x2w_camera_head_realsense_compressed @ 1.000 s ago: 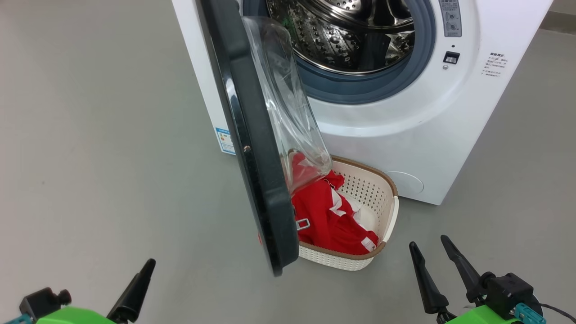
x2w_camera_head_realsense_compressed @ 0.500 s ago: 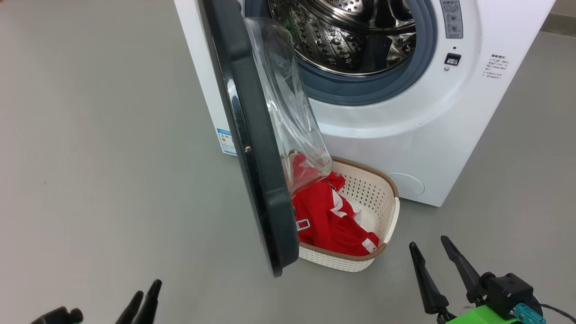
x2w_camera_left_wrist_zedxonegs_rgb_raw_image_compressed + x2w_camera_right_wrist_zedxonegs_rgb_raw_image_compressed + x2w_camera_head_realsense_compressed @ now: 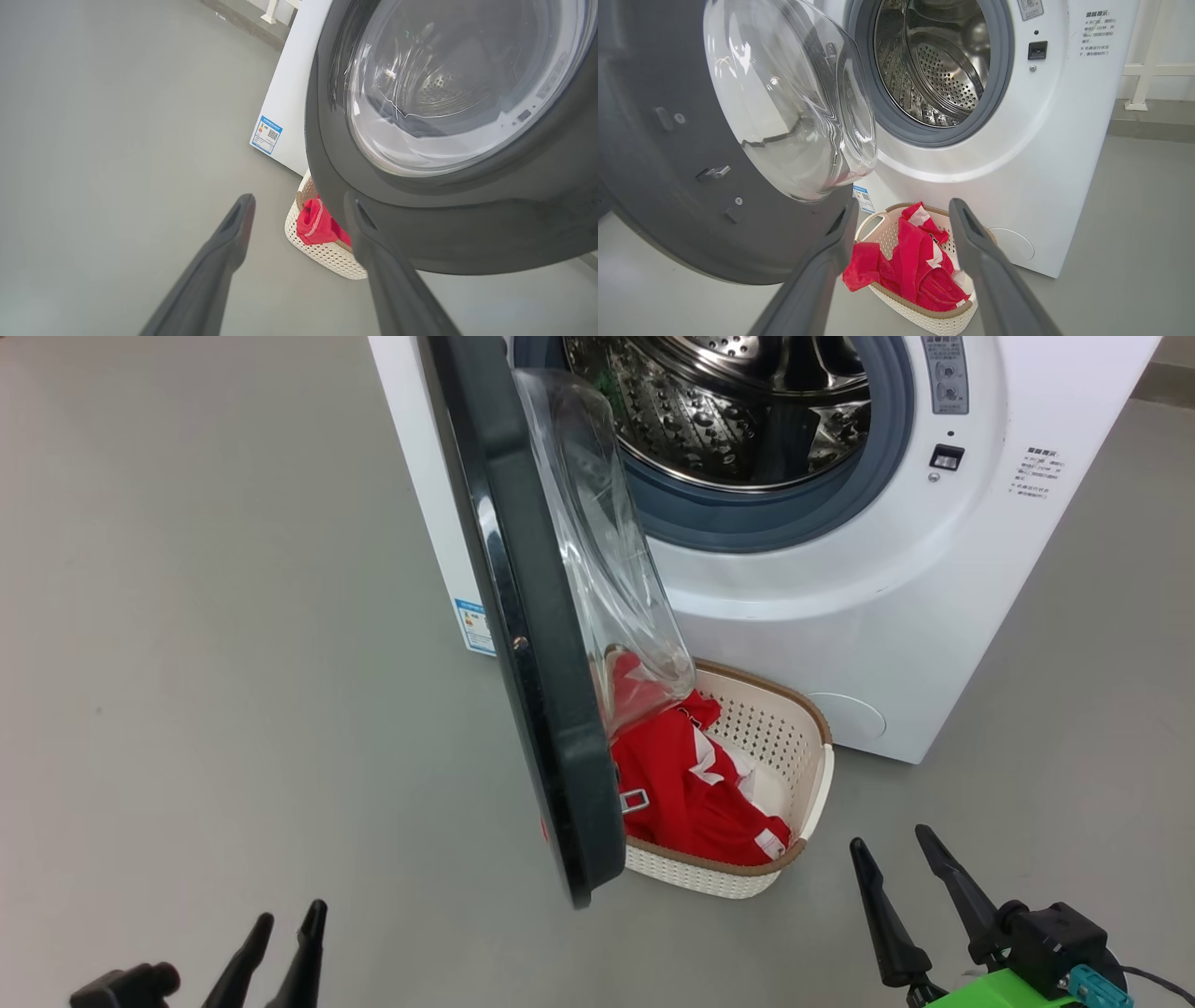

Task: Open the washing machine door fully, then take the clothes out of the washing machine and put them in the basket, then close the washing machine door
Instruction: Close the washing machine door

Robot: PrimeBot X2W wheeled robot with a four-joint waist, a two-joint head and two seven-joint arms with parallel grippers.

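A smooth grey floor [image 3: 205, 616] runs flat around a white washer [image 3: 840, 616]. In the right wrist view it ends at a darker skirting strip [image 3: 1148, 121], where the foot of a white rail [image 3: 1141, 93] stands. The door [image 3: 523, 644] hangs open, edge-on to the head view, with its glass bowl bulging towards the machine and its black rim reaching out over the basket's left end. Behind it the steel drum [image 3: 738, 411] shows its perforated wall inside a grey-blue ring [image 3: 747, 527]. A small blue sticker [image 3: 476, 627] sits at the washer's lower left corner. The basket [image 3: 822, 747] stands on the floor just in front of the washer, below the drum. The clothes [image 3: 681, 784] lie heaped inside it – red with white trim, one fold draped over the rim. The left gripper [image 3: 288, 913] is low over the bare floor to the door's left, jaws parted and holding nothing. The right gripper [image 3: 889, 840] is near the basket's right side, apart from it – jaws spread wide and holding nothing
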